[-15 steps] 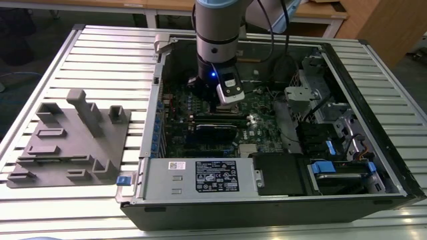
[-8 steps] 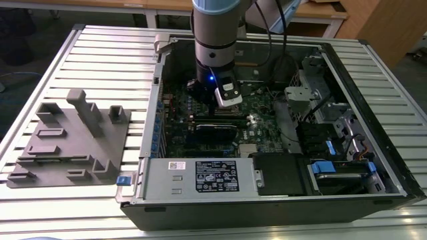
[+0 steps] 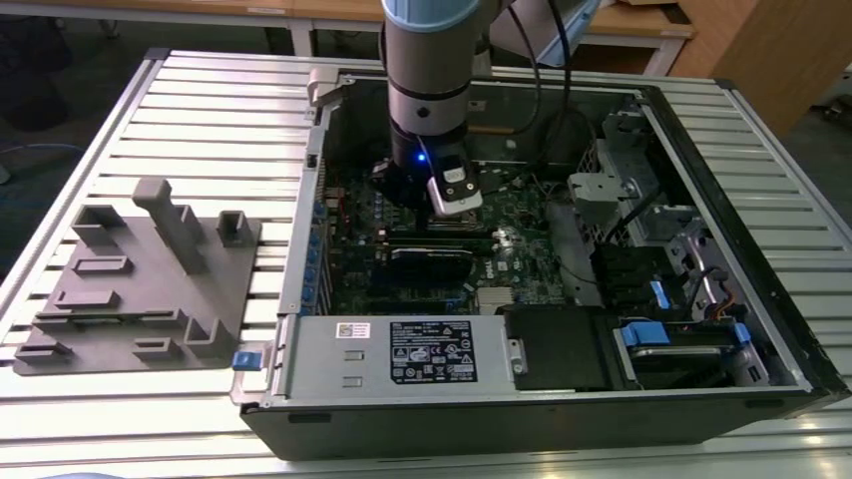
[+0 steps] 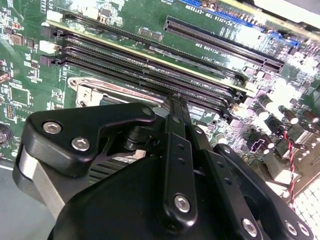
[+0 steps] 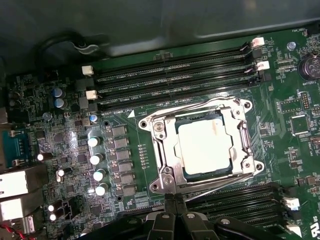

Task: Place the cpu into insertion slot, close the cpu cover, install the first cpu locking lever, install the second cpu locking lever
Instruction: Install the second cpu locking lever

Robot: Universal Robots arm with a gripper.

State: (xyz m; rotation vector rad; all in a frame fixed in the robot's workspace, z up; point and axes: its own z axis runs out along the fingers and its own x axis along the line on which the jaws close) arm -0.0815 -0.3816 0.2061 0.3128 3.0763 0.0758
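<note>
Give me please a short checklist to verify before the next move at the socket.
1. cpu lies flat in the insertion slot: ok.
2. cpu cover is down around the cpu: ok.
3. Lever on the slot's edge nearest the gripper is latched: cannot tell.
4. Gripper is at that edge of the slot: ok.
5. Gripper touches the lever: cannot tell.

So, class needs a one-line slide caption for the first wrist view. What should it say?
The cpu sits in the insertion slot, framed by the cpu cover, with the gripper at the socket's edge.
</note>
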